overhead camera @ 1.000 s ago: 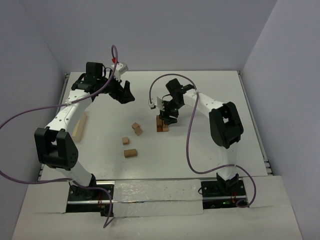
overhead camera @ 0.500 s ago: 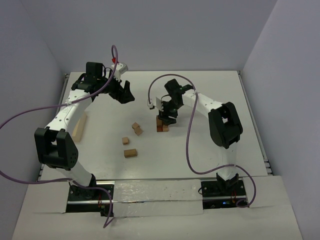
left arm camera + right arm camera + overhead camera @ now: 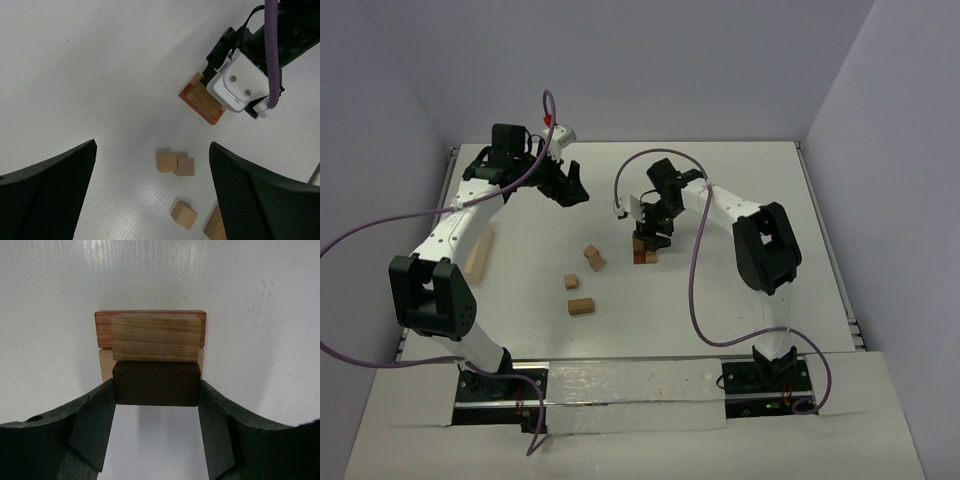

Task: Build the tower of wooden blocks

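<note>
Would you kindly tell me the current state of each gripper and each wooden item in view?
Left gripper: open, empty, above the table.
Right gripper: shut on the dark block.
Dark block: held at both ends, at the tower.
Tower: low, standing, unfinished.
Loose tan blocks: four, lying on the table, untouched.
Pale wooden piece: lying flat near the table's left edge.

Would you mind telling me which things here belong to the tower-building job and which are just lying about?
Belong to the job:
- the tower
- the dark brown block held in the right gripper
- the loose tan blocks

Just lying about:
- the long pale wooden piece
- the purple cables
</note>
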Motion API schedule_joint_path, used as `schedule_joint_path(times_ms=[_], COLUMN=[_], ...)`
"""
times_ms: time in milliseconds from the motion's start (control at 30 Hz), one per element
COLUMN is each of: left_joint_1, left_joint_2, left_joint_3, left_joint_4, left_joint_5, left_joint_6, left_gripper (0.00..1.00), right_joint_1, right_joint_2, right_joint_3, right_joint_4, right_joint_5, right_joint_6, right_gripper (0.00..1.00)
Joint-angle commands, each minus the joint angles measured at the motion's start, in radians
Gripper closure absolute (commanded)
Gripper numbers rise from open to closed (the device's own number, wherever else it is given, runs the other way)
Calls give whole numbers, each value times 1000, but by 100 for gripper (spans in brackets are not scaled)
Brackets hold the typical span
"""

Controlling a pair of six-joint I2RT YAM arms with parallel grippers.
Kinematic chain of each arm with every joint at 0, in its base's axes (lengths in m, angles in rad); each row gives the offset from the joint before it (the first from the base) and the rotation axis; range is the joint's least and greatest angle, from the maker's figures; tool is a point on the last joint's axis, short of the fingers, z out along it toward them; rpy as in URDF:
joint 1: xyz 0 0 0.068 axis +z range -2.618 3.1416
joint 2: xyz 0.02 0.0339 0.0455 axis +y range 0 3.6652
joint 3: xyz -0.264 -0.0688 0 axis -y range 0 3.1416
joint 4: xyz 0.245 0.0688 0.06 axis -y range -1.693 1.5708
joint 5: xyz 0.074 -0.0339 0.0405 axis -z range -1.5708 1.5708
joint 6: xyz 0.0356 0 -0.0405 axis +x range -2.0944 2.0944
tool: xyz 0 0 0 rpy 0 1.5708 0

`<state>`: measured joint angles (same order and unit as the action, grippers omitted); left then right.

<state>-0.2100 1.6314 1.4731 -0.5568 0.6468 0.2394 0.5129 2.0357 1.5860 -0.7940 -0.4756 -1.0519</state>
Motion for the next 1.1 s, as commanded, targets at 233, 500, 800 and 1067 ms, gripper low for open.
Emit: schedule_joint_path(times_ms=[233, 500, 800, 1067], left_joint_1=[-8, -8, -8, -8], left_joint_2=[-15, -20, -18, -21], left_joint_3=[32, 26, 23, 16], left_joint_4=[44, 48, 46, 51], left_joint_5=[-2, -7, -9, -13], left_joint_6=[0, 3, 3, 1], left_gripper=[1, 1, 1, 1], right_joint_1=[10, 10, 15, 22], right_joint_2=[20, 21, 17, 6], right_joint_3=[54, 39, 36, 28], right_joint_4=[-10, -10, -11, -8], right_joint_5=[2, 7, 2, 3], right_joint_6=[7, 9, 10, 7], right_gripper=[65, 64, 61, 61])
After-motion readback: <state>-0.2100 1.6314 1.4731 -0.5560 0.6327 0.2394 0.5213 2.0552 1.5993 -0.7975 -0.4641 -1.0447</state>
